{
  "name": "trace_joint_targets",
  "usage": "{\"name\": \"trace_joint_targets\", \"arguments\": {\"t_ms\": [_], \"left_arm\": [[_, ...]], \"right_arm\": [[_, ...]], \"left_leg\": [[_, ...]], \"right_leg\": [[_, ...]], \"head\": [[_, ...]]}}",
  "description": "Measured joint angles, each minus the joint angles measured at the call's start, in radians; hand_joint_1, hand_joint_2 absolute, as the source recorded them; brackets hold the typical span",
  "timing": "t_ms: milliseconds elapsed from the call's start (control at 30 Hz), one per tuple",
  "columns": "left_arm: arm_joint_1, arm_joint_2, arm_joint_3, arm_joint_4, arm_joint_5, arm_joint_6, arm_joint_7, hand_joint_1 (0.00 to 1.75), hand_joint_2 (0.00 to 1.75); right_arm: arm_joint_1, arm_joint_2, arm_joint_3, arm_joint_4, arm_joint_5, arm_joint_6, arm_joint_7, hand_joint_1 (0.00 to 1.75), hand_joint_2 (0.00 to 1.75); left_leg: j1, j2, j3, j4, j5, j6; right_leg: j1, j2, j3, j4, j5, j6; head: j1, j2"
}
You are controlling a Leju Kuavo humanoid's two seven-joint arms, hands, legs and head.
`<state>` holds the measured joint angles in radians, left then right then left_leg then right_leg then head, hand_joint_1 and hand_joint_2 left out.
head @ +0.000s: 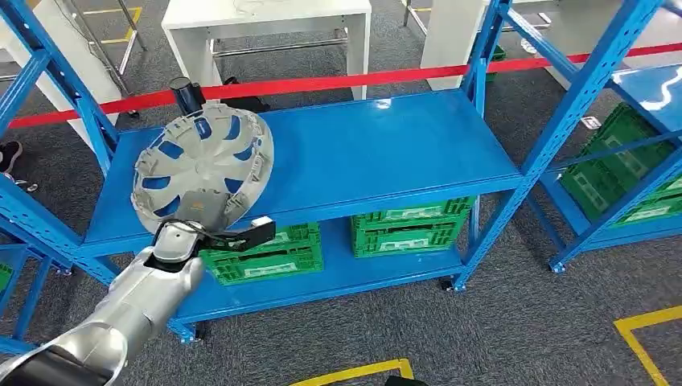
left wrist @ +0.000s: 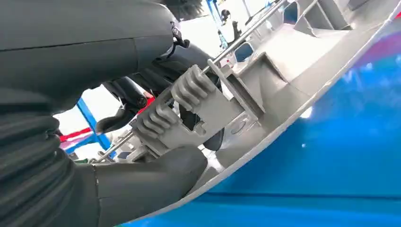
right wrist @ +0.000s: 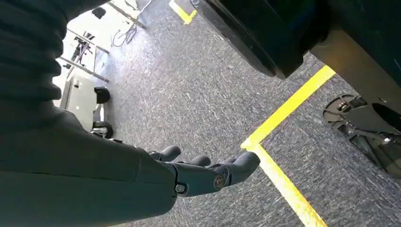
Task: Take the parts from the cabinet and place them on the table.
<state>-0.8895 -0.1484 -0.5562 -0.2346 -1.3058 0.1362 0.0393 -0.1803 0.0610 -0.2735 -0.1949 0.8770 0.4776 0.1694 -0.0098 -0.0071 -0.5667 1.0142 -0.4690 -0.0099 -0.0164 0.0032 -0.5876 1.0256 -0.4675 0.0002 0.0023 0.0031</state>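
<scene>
The silver left arm is reaching up from the lower left of the head view, its left hand (head: 186, 239) sitting at the bottom edge of a grey wheel cover (head: 203, 170). The wheel cover is tilting on edge at the left of the frame, over the left end of the blue shelf (head: 386, 149), which is showing through its openings. A dark cylindrical object is poking up behind the cover's top rim. In the left wrist view the thumb (left wrist: 142, 187) is pressing against the cover's inner rim (left wrist: 302, 94), and dark fingers (left wrist: 124, 106) are curling behind its ribbed clips, so the hand is gripping the cover; most of the fingers are hiding behind those clips. The right hand (right wrist: 203, 172) is hanging over grey carpet (right wrist: 198, 94) by a yellow floor line (right wrist: 283, 118), fingers extending nearly straight, slightly apart, holding nothing. Green crates (head: 410, 225) are sitting on the lower shelf.
</scene>
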Motion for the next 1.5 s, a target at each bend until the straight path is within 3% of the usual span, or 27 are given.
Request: {"name": "trace_joint_targets", "arguments": {"t_ms": [900, 1167, 1300, 1500], "left_arm": [[-0.002, -0.007, 0.006, -0.003, 0.005, 0.003, -0.001, 1.75, 1.75], [-0.016, -0.015, 0.016, -0.011, 0.012, 0.114, -0.034, 1.75, 1.75], [-0.044, -0.022, 0.016, -0.016, -0.008, 0.135, -0.048, 1.75, 1.75], [-0.087, -0.026, 0.011, -0.017, -0.1, 0.182, -0.071, 1.75, 1.75]], "right_arm": [[0.0, 0.0, -0.005, 0.0, 0.002, 0.0, 0.001, 0.0, 1.75], [-0.009, 0.0, -0.007, 0.0, 0.003, 0.0, 0.002, 0.0, 1.75], [-0.015, 0.001, -0.013, 0.0, 0.003, 0.0, 0.008, 0.0, 1.75], [-0.02, 0.005, -0.022, 0.0, 0.002, 0.0, 0.007, 0.0, 1.75]], "left_leg": [[0.0, 0.0, 0.0, 0.0, 0.0, 0.0], [0.0, 0.0, -0.001, 0.0, 0.0, 0.0], [0.0, 0.0, -0.001, 0.0, 0.0, 0.0], [0.0, 0.0, -0.004, 0.001, 0.0, 0.0]], "right_leg": [[0.0, 0.0, 0.0, 0.0, 0.0, 0.0], [0.0, 0.0, -0.001, 0.0, 0.0, 0.0], [0.0, 0.0, -0.001, 0.0, 0.0, 0.0], [0.0, 0.001, -0.005, 0.0, 0.001, 0.001]], "head": [[0.0, 0.0], [0.0, 0.0], [0.0, 0.0], [0.0, 0.0]]}}
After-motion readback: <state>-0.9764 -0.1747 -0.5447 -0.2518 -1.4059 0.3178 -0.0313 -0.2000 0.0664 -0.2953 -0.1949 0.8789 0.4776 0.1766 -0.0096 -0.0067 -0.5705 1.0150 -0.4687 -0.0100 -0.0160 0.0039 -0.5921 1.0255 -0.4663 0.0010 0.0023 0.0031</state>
